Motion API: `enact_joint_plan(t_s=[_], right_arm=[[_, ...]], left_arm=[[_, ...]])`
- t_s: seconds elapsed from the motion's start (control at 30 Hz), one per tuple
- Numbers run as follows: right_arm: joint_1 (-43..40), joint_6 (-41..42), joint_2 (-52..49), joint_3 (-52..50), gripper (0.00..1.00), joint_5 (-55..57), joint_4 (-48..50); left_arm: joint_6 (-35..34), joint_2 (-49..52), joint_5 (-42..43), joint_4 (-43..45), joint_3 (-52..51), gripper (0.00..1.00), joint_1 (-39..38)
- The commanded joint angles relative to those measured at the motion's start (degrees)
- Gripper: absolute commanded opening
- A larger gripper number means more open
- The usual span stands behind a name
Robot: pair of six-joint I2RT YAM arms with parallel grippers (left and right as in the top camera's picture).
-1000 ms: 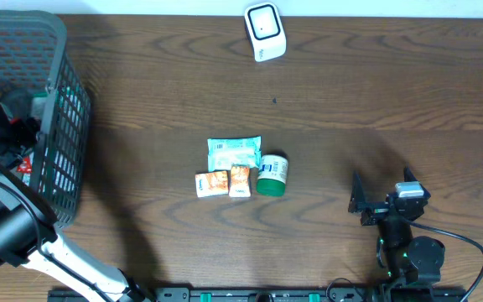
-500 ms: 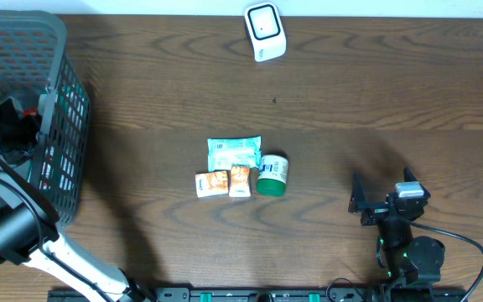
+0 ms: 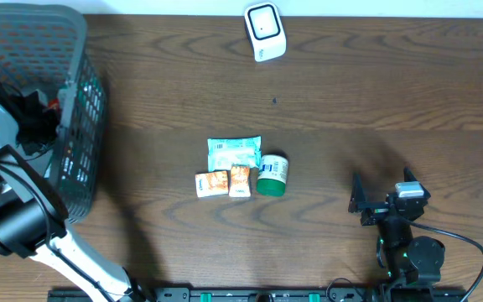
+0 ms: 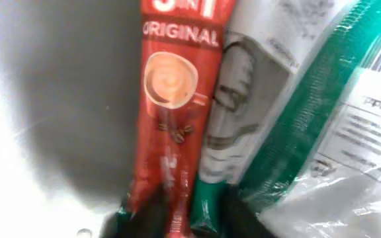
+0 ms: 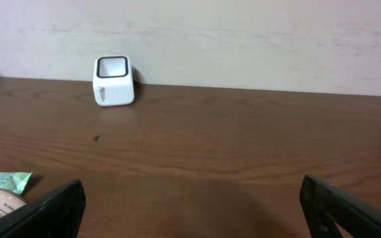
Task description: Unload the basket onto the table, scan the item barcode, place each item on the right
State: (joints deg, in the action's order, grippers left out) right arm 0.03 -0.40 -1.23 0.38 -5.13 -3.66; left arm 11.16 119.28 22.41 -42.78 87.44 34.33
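My left gripper (image 4: 194,221) is down inside the grey mesh basket (image 3: 78,126), its dark fingers pinched on the lower end of a red "3 in 1 Original" coffee sachet (image 4: 174,99), with the edge of a green packet also between them. Seen from overhead, the left gripper (image 3: 36,117) sits low among the basket's contents. The white barcode scanner (image 3: 264,31) stands at the table's far edge, also visible as the scanner (image 5: 114,80) from the right wrist. My right gripper (image 3: 360,204) rests open at the front right, empty (image 5: 194,211).
A grey-and-white packet (image 4: 243,112) and a green-and-clear bag (image 4: 336,132) lie beside the sachet in the basket. On the table's middle sit a teal packet (image 3: 234,153), two orange packets (image 3: 223,182) and a green-lidded jar (image 3: 272,174).
The left gripper's jaws have closed in on the sachet. The basket has shifted to the right on the table. The right arm has stayed still.
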Motion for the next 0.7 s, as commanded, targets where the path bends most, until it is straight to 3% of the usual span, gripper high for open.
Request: enact_joint_plan(t_s=[0.0,0.13,0.27,0.67], right_arm=[[-0.3,0.8,0.1,-0.1,0.99,0.2,-0.2],[-0.3,0.8,0.1,-0.1,0.99,0.2,-0.2],[-0.3,0.8,0.1,-0.1,0.99,0.2,-0.2],[-0.3,0.8,0.1,-0.1,0.99,0.2,-0.2]], left_arm=[[2.6,3.2,5.6,-0.8,-2.1,0.07,-1.6],[2.1,1.8,7.6,-1.0,-0.7,0.07,0.3],[-3.3,-2.9,7.6,-2.3,2.0,0.07,3.2],[-16.5,-31.6,7.6,-1.9,2.1,0.07,6.3]])
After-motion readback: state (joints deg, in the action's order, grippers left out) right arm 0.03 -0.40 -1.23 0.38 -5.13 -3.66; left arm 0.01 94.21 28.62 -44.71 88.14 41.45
